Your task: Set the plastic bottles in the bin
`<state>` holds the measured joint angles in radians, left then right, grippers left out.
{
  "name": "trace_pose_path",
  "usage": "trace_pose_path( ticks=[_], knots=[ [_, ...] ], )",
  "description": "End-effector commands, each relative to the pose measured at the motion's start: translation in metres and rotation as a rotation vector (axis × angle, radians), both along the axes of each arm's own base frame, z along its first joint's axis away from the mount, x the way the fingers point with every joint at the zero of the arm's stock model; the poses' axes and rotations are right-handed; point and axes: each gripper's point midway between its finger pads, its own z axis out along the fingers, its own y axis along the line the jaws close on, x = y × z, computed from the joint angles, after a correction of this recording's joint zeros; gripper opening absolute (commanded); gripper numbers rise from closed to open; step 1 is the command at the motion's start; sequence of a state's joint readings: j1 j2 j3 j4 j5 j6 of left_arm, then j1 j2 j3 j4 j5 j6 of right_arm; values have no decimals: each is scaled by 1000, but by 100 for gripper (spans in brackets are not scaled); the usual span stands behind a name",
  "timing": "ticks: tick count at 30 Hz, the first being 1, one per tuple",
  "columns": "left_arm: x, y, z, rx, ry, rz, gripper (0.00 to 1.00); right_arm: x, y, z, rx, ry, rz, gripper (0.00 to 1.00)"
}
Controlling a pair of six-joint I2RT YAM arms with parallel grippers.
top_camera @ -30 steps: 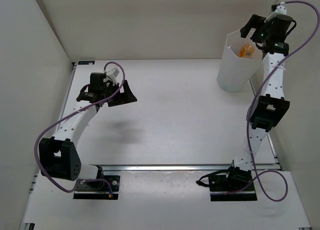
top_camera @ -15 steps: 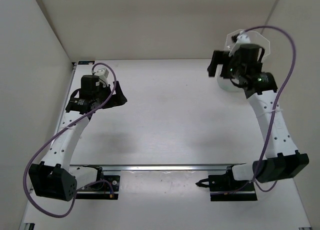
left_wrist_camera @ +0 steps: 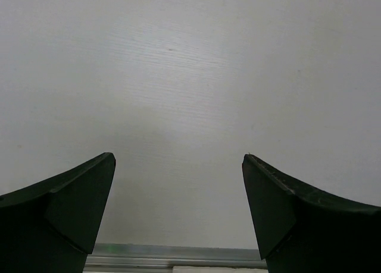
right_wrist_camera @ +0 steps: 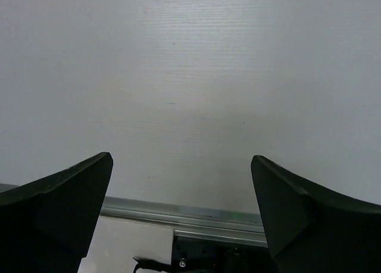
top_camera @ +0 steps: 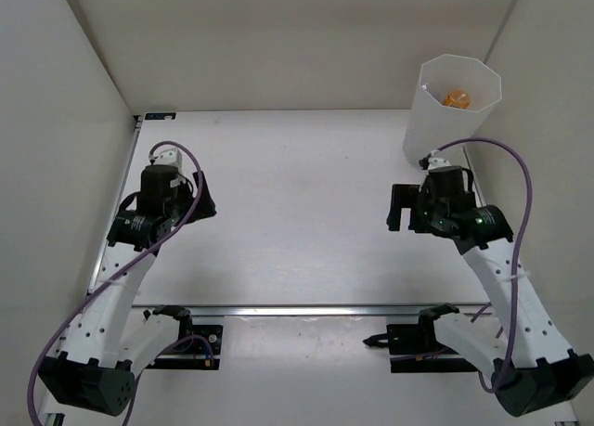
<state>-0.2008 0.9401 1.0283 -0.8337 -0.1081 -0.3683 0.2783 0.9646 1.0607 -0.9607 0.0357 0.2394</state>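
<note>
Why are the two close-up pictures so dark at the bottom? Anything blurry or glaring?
Top external view: soft even light, sharp, no glare, hardly any shadow on the table; an orange bottle shows inside the bin. Left wrist view: the dark wedges are the left gripper itself, close and unlit. Right wrist view: likewise the right gripper.

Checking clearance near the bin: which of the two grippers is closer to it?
The right gripper, open and empty just on the near side of the bin. The left gripper is across the table, by the left wall.
</note>
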Motion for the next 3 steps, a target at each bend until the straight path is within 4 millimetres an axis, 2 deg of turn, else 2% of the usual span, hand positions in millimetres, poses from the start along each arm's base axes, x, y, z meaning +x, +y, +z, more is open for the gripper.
trace_pose_path(
  ticks=[1, 3],
  knots=[
    [-16, 14, -9, 42, 28, 59, 99, 2, -9, 11, 15, -74, -18, 99],
    [-20, 14, -11, 40, 35, 61, 99, 0, -7, 9, 15, -76, -7, 99]
  ],
)
